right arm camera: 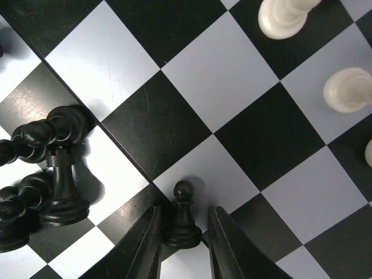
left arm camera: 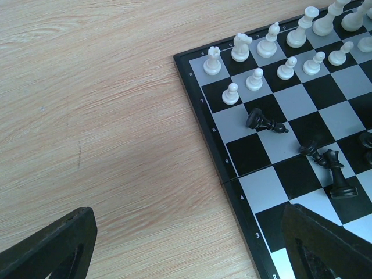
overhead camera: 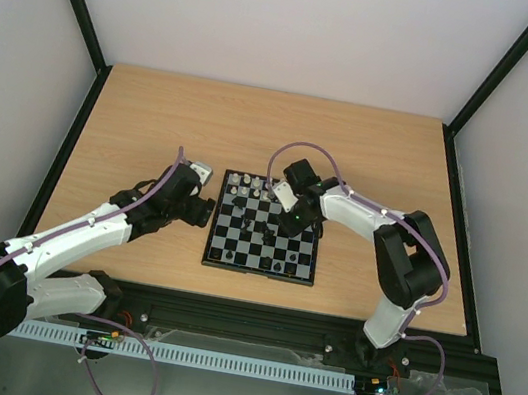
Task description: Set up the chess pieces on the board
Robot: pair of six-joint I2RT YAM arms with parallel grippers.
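Trouble, if it comes, will probably start at the right gripper (right arm camera: 183,235). Its fingers (right arm camera: 145,250) are drawn in close on either side of a black pawn (right arm camera: 183,215) lying on its side near the fold line of the board (left arm camera: 197,104). They appear to pinch its base, though from this angle I can't be sure both pads touch. A grip that low on so small a piece could let it tilt or squirt free on lifting. A sideways swing could also clip the heap of black pieces (right arm camera: 40,174) just beside it, several of them lying flat, with others toppled mid-board (left arm camera: 264,122). The white pieces (left arm camera: 241,46) stand in two rows at the far end and could be knocked too. The left gripper (left arm camera: 189,232) has its fingers spread wide and holds nothing, over the table (left arm camera: 87,87) beside the board's rim.
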